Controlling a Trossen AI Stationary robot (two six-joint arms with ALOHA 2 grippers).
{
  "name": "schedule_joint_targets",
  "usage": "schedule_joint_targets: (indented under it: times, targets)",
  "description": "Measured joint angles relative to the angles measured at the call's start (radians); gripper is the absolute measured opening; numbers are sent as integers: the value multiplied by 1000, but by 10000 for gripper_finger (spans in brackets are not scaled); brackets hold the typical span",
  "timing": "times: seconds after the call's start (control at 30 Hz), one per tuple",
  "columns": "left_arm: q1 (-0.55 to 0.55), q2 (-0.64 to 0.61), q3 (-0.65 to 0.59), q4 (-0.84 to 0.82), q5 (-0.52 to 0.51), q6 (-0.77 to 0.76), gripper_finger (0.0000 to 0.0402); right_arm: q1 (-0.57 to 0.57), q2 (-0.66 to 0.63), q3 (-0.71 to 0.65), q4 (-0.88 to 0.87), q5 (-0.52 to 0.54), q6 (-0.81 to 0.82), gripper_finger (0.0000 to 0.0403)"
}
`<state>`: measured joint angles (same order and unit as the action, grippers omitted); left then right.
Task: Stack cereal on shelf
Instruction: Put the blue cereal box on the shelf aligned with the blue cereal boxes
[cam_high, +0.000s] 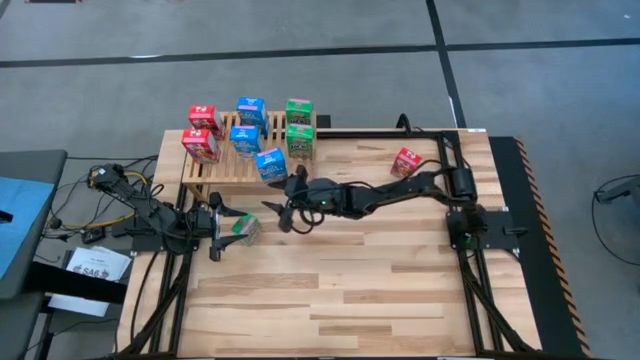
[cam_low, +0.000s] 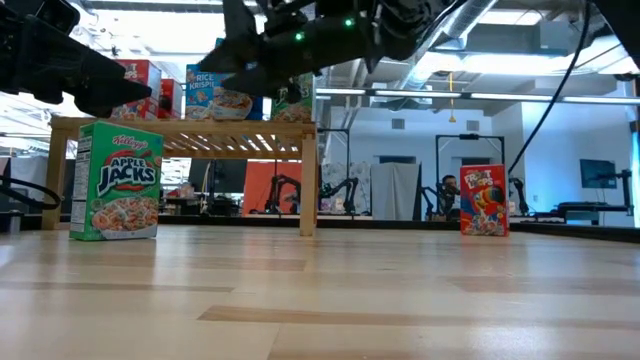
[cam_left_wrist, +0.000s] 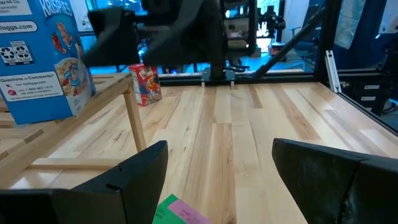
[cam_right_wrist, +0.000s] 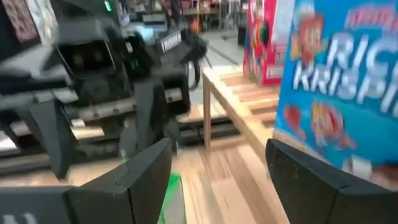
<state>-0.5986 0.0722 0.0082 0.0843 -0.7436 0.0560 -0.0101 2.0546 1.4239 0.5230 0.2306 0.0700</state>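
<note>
Right gripper (cam_high: 283, 207) spread and empty beside the shelf (cam_high: 222, 160); left gripper (cam_high: 226, 230) spread over a green box (cam_high: 243, 229).

Seven boxes sit on the shelf, a red box (cam_high: 406, 161) stands on the table well apart. Risk: my right arm swinging clips the blue box (cam_high: 270, 164) at the shelf edge and topples it.

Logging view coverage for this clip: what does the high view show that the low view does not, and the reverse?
Only the high view shows the count on the light slatted wooden shelf: two red, three blue, two green boxes. Only the low view shows print: the green cardboard Apple Jacks box standing upright on the table, and the room behind. Both show the lone red cardboard box standing apart from the shelf.
</note>
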Motion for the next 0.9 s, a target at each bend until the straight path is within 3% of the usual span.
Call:
schedule_joint_targets:
  times: [0.9]
  targets:
    - [0,0,0,0,-1,0,281,-32,13,24,15,33,30,286]
